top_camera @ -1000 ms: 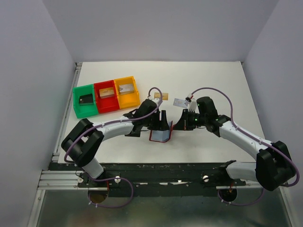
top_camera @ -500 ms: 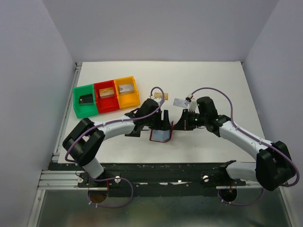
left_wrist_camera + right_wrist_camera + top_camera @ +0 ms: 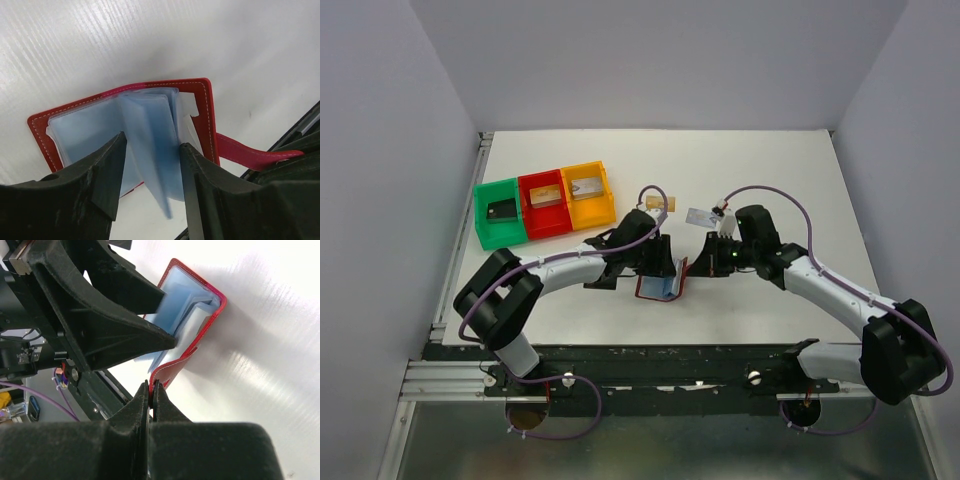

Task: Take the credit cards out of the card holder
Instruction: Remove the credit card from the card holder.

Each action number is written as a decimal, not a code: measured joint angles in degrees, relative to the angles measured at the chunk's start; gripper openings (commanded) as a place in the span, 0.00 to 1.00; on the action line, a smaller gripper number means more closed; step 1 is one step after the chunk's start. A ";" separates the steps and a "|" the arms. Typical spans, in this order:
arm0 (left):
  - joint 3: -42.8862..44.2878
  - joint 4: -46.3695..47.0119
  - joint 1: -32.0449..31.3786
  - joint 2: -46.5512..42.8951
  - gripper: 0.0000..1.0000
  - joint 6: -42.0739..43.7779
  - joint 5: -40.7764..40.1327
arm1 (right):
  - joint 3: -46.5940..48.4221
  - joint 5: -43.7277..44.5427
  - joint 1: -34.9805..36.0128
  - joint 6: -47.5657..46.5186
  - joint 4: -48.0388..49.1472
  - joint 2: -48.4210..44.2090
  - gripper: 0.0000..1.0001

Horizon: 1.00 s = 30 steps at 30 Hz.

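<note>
The card holder [image 3: 202, 107] [image 3: 658, 289] lies open on the white table, red with light blue inner pockets [image 3: 150, 130]; in the top view it sits between both arms. My left gripper [image 3: 152, 170] is open, its jaws straddling the upright blue pocket leaves, the right finger against them and the left one apart. My right gripper [image 3: 151, 389] is shut on the holder's red cover edge [image 3: 172, 367]. A gold-orange credit card [image 3: 657, 203] and a silver-grey one [image 3: 700, 216] lie on the table behind the grippers. No card shows inside the pockets.
Green [image 3: 486, 222], red [image 3: 549, 223] and yellow [image 3: 594, 214] trays stand in a row at the back left, each with a small flat item inside. The left arm's black fingers [image 3: 100, 325] crowd the holder in the right wrist view. Grey walls enclose the table.
The left jaws have narrowed around the blue pocket leaves and sit at the same height over the holder. The right gripper keeps its pinch on the red cover.
</note>
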 measured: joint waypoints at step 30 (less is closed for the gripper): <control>-0.68 -7.48 0.00 -3.19 0.84 1.09 -9.03 | 0.00 0.39 0.00 -1.38 -1.14 -0.57 0.00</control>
